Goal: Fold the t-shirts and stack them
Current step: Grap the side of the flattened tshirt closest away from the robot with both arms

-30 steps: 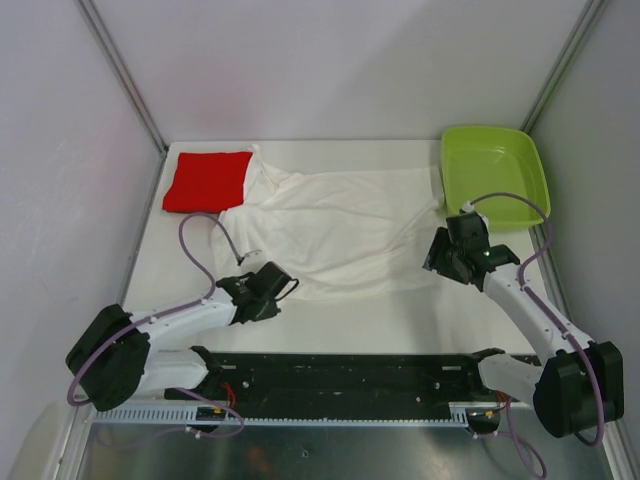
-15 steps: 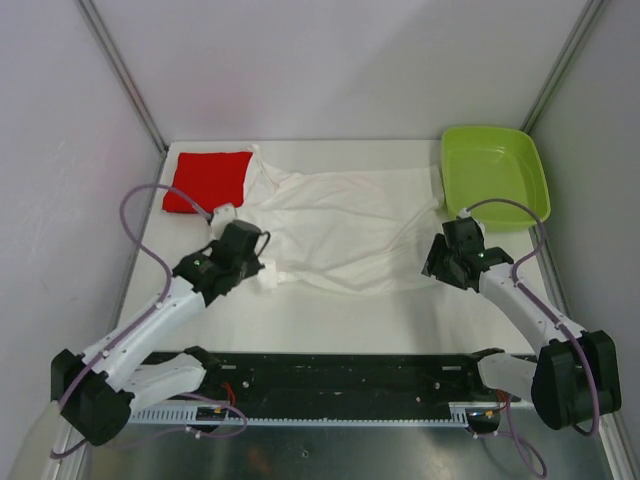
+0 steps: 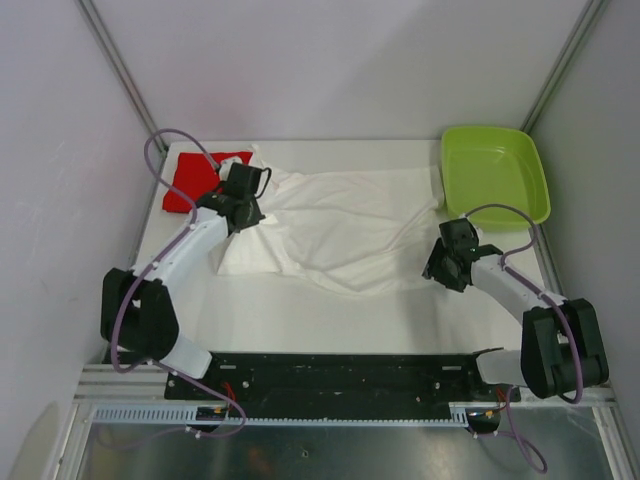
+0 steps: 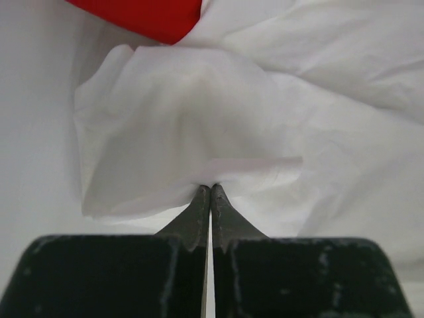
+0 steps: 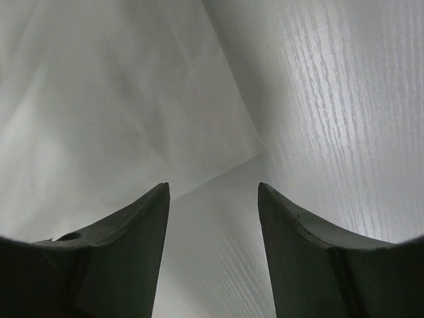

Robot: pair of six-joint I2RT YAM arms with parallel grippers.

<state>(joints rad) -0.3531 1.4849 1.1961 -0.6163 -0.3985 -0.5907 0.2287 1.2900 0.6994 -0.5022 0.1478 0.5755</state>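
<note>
The left gripper [image 4: 211, 191] is pinching a fold of the white t-shirt [image 3: 350, 225] between fully closed jaws. Over the last second it has been carrying that near-left hem away from the arms, and it is now hanging just beside the folded red t-shirt [image 3: 180, 188] at the far-left corner. The white shirt's left part is doubling over itself, so a first fold seems to be getting under way. The right gripper [image 5: 212, 189] is about half open, holding nothing, hovering over the shirt's right corner and looking ready to take that edge
</note>
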